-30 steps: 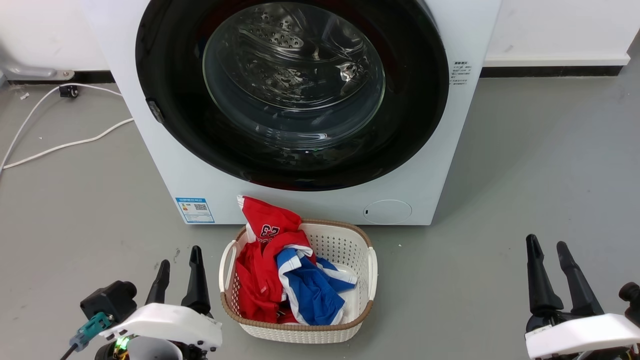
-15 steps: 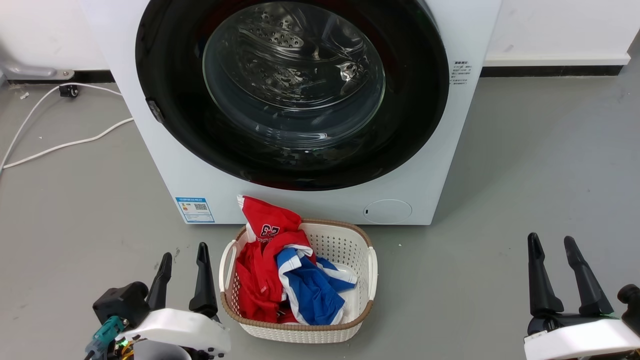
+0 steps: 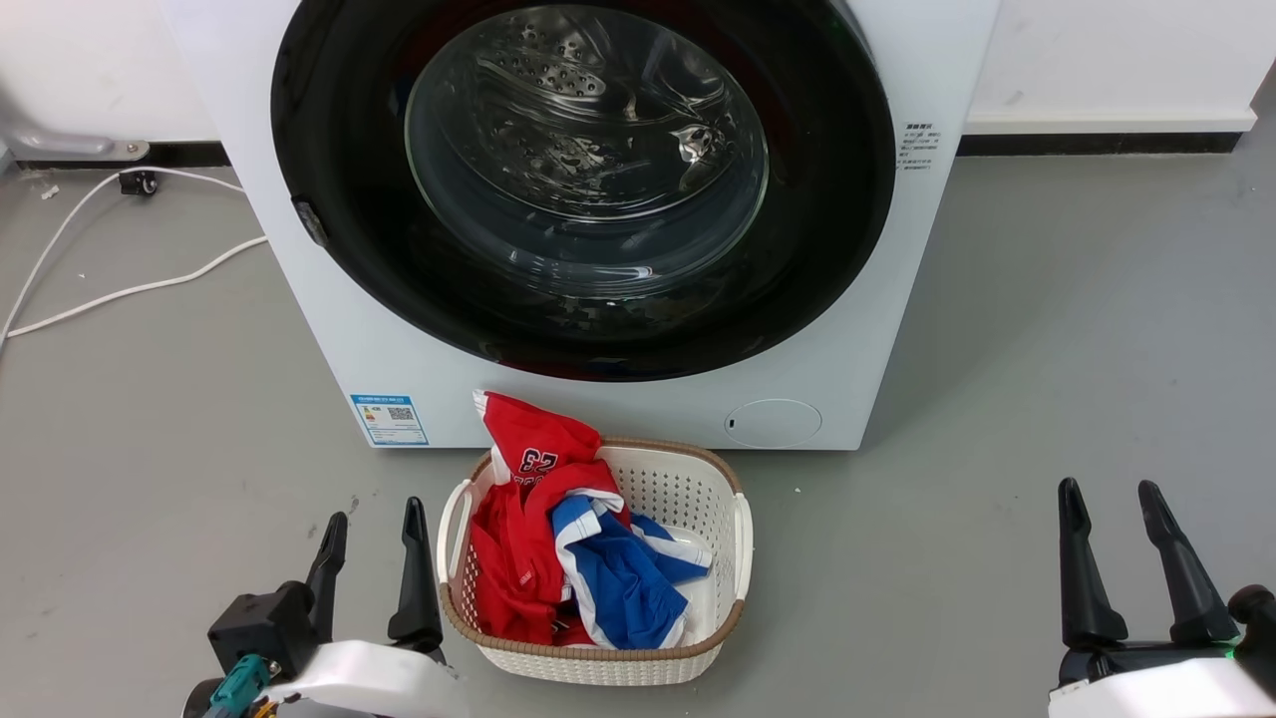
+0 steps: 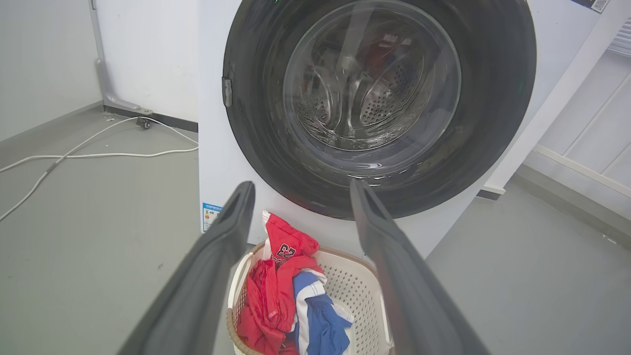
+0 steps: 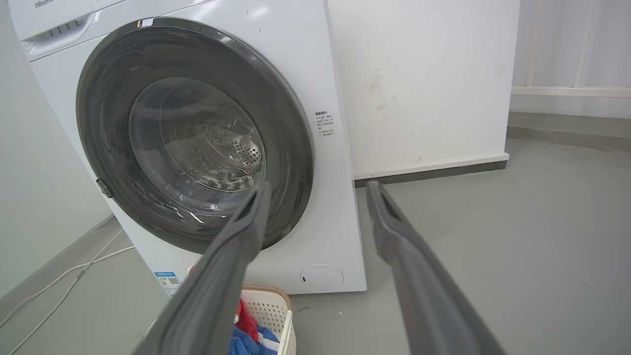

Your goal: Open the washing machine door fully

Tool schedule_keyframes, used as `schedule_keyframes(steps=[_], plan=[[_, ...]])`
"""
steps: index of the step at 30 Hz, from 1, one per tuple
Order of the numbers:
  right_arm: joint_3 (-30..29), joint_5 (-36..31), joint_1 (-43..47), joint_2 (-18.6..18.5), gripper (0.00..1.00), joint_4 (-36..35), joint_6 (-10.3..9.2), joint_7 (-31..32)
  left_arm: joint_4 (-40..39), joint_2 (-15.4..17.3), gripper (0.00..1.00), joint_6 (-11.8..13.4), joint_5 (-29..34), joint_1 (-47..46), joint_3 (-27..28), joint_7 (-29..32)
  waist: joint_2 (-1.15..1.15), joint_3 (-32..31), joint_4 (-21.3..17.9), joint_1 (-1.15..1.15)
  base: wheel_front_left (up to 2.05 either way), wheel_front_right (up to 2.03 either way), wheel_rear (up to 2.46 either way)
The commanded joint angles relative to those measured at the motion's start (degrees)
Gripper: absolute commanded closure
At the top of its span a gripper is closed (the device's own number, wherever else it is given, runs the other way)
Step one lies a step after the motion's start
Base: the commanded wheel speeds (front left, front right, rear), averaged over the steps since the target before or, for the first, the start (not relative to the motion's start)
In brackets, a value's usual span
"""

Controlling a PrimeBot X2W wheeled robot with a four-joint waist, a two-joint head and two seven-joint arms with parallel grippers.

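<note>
Head view: washing machine door (image 3: 583, 189) is seen shut on the washing machine (image 3: 618, 409); left gripper (image 3: 376, 512) and right gripper (image 3: 1109, 488) are spread wide, empty, well apart from it. Left wrist view: door is seen shut ahead. Right wrist view: same; all of the opening is judged left to do.

The washing machine (image 3: 598, 399), a white front-loading box standing on the grey floor against a white wall, has its washing machine door (image 3: 329, 150), a broad glossy black disc with a clear glass centre showing the perforated steel drum, shut flush against its front.
</note>
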Motion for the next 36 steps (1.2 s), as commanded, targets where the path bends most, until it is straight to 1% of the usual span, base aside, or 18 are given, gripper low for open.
schedule_keyframes(steps=[1, 21, 31, 36], plan=[[0.0, -1.3, 0.4, -0.3, 0.0, -0.8, 0.13, -0.5, -0.3, -0.1, 0.0, -0.1, 1.1, 0.1, 0.2, -0.5, 0.0, 0.0, 0.0, 0.0, 0.0, 0.0, 0.0], [-0.5, -7.9, 2.7, -0.3, 0.0, -1.5, 0.14, -3.0, 0.3, -3.3, 0.0, -4.4, 10.7, 2.4, 3.7, -2.9, 0.0, -0.2, 0.1, 0.0, 0.0, 0.0, 0.0], [-1.1, -11.1, 3.7, -0.3, 0.0, -1.4, 0.09, -4.0, 0.7, -4.2, 0.0, -5.7, 14.4, 3.4, 4.9, -4.0, 0.0, -0.2, 0.2, 0.0, 0.0, 0.0, 0.0], [-0.8, -11.3, 4.1, -0.2, 0.0, -1.6, 0.09, -4.5, 1.0, -4.5, 0.0, -6.2, 16.1, 3.6, 5.4, -4.5, 0.0, -0.2, 0.2, 0.0, 0.0, 0.0, 0.0]])
